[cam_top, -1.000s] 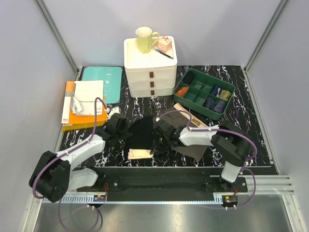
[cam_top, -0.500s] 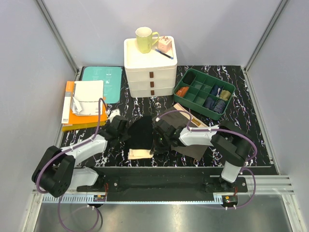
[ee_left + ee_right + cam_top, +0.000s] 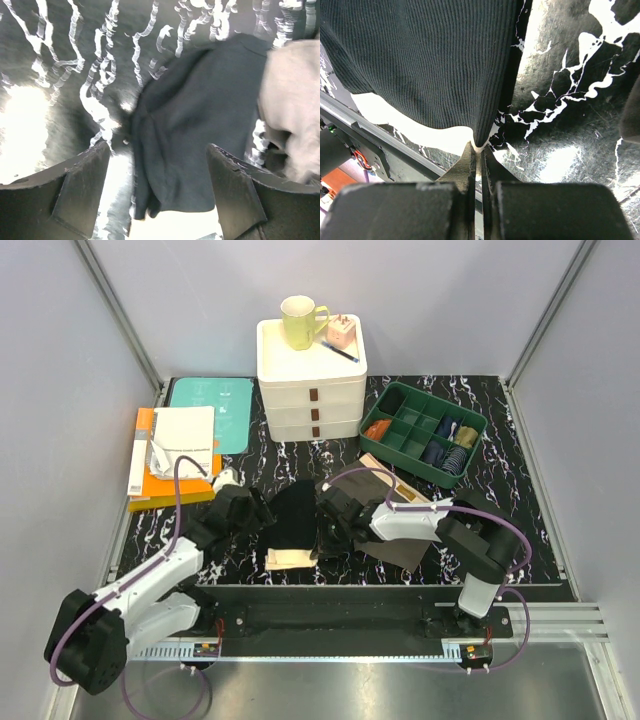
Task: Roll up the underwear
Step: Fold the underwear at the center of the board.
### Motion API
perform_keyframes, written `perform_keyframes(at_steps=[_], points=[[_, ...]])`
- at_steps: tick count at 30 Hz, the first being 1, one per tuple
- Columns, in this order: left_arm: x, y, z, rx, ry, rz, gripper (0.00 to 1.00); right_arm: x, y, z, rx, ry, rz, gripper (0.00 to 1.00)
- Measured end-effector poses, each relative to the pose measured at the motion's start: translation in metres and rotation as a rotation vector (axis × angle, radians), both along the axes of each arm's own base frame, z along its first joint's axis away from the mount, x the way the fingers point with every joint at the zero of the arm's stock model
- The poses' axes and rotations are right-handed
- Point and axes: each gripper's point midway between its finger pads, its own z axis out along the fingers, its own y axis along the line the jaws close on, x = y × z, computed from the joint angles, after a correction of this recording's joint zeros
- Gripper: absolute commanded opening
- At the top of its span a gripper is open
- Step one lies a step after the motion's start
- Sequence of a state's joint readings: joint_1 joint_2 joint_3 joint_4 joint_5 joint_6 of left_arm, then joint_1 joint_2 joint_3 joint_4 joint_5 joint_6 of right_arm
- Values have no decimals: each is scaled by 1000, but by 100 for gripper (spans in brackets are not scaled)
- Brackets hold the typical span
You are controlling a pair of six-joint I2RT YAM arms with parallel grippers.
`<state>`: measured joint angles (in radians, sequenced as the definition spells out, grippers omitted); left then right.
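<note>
Black cloth underwear with beige waistband (image 3: 293, 525): mostly flat, not yet rolled, unfinished.
Left gripper (image 3: 258, 514): spread beside it, empty.
Right gripper (image 3: 477, 150): pinching its hem.
Olive-brown cloth underwear (image 3: 400, 548): flat, unrolled.

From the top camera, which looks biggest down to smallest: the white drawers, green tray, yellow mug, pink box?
1. white drawers
2. green tray
3. yellow mug
4. pink box
The mug and box sit up high, nearer the camera, but the gaps are big enough to rank.

White arm links (image 3: 150, 580), black joints (image 3: 85, 640), looping purple cables (image 3: 480, 513), and dark wedge-shaped pincer fingers (image 3: 75, 187).
</note>
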<state>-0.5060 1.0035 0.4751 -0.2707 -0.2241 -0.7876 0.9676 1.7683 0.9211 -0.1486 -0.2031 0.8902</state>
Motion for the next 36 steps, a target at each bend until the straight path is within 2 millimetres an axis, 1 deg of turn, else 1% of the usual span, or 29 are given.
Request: perform_keyframes(at_steps=[2, 5, 6, 8, 12, 13, 15, 17, 23, 26, 31, 33, 34, 36], points=[[-9, -4, -2, -54, 4, -4, 79, 0, 0, 0, -2, 2, 0, 0], [-31, -7, -21, -107, 67, -14, 77, 0, 0, 0, -2, 2, 0, 0], [-40, -7, -28, -120, 93, -16, 74, 0, 0, 0, -2, 2, 0, 0], [-51, -8, -33, -153, 115, -17, 72, 0, 0, 0, -2, 2, 0, 0], [-59, -13, -28, -215, 104, -21, 64, 0, 0, 0, -2, 3, -1, 0], [-61, -13, -29, -222, 109, -22, 61, 0, 0, 0, -2, 3, -1, 0], [-66, -14, -33, -231, 127, -23, 59, 0, 0, 0, -1, 4, -2, 0], [-72, -15, -37, -232, 154, -27, 54, 0, 0, 0, -1, 5, -4, 0], [-82, -14, -41, -226, 192, -28, 44, 0, 0, 0, -1, 5, -4, 0], [-86, -12, -42, -221, 206, -25, 42, 0, 0, 0, -1, 5, -5, 0], [-90, -11, -43, -214, 216, -25, 41, 0, 0, 0, 0, 6, -6, 0], [-90, -10, -44, -216, 218, -21, 39, 0, 0, 0, 0, 6, -6, 0], [-90, -10, -44, -217, 217, -20, 37, 0, 0, 0, 0, 6, -6, 0], [-90, -11, -45, -220, 216, -19, 29, 0, 0, 0, 0, 6, -6, 0]])
